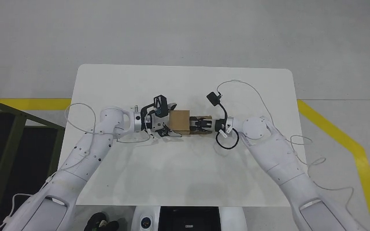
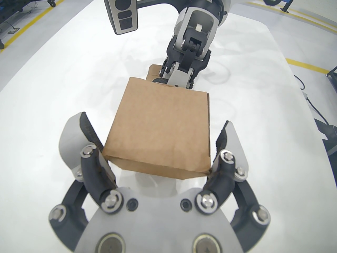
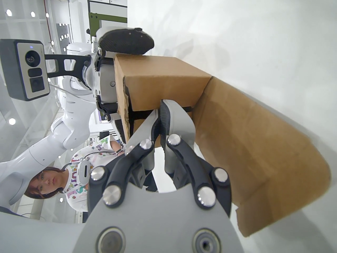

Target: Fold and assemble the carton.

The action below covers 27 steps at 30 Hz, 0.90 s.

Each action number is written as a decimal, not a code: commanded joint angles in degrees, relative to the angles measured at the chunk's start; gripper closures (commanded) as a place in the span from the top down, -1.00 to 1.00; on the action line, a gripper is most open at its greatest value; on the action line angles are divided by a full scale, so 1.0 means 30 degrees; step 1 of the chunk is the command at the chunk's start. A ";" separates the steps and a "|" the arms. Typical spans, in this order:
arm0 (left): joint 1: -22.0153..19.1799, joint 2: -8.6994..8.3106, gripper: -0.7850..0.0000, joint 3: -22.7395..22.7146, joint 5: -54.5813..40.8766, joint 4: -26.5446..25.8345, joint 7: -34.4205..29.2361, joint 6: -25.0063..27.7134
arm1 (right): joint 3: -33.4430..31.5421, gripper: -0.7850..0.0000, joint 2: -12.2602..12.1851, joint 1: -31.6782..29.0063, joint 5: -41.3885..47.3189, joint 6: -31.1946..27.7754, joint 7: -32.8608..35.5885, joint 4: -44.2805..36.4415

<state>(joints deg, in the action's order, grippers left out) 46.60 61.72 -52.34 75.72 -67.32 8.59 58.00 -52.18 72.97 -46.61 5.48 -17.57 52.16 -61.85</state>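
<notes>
Top view first: the carton is pretty much dead centre of the white table, caught between the two hands. The left hand is at one end and the right hand at the other, both arms coming in from the near edge. It's plain brown cardboard, already squared up into a box shape. I honestly can't tell if it's resting on the table or sitting just above it.

In the left wrist view the left hand is spread wide. One finger is against one side of the carton's near end and the other finger is against the opposite side, so it's gripping the carton across its width. The right wrist view backs this up, with one dark pad lying flat on one face and the other finger on the opposite face.

The right hand is the narrow one. Its fingers are squeezed almost together, and the tips are right at the edge of the carton's open end, touching it. Can't tell whether any cardboard is actually pinched between them.

A big flap hangs open off that end, folded out next to the right hand and down by the table. A smaller flap pokes out beside the right hand's fingertips.

A thin white cable loops across the table behind the right arm.
</notes>
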 commanded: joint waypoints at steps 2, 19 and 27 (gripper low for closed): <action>0.0029 0.0005 1.00 0.0028 -0.0025 -0.0032 -0.0044 0.0001 | 0.0140 -1.00 0.0101 0.0109 0.0299 -0.0277 0.0087 0.0306; 0.0053 0.0038 1.00 0.0089 -0.0099 -0.0170 -0.0117 0.0001 | -0.1391 -1.00 -0.0506 -0.0893 -0.0248 0.0230 0.0864 -0.1214; 0.0082 0.0016 1.00 0.0122 -0.0120 -0.0119 -0.0015 0.0001 | -0.4604 -0.88 -0.1695 -0.4011 -0.1617 0.2268 0.1041 -0.6005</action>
<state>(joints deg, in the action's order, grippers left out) 46.83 61.77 -51.98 75.43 -67.69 8.47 58.00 -64.39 68.38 -57.09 1.24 -11.69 55.15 -77.54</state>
